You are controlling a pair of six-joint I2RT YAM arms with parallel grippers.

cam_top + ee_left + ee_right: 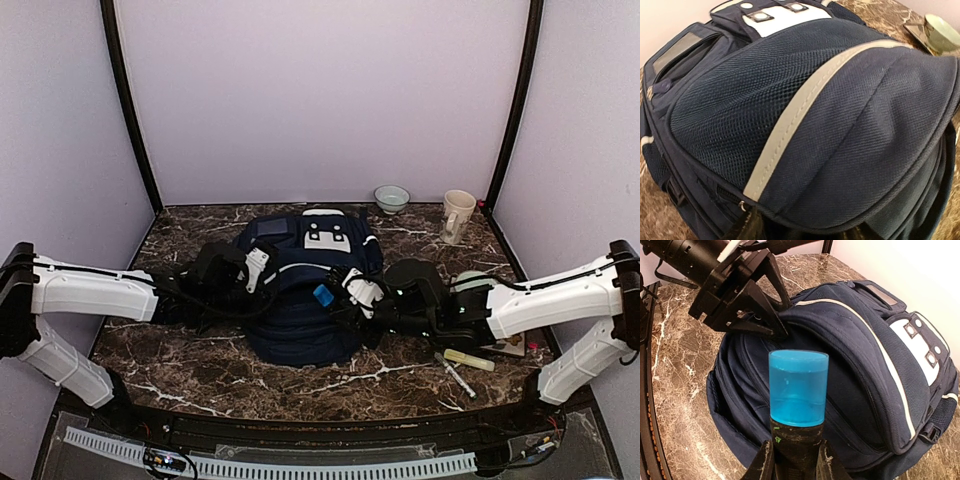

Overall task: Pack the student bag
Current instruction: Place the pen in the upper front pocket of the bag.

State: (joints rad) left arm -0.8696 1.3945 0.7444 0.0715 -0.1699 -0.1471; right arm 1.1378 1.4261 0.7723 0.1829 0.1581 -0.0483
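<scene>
My right gripper (795, 460) squeezed a blue-topped stick (798, 390) over the student bag (855, 370), left gripper (782, 317) right beside it, I couldn't tell its grip

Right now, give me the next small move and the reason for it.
Probably lift the flap edge of the student bag a little with the left tool, whose tips sit right at that edge. The right tool grips a blue-capped stick pointed at the bag, and no gap wide enough to take it shows under the flap yet.
</scene>
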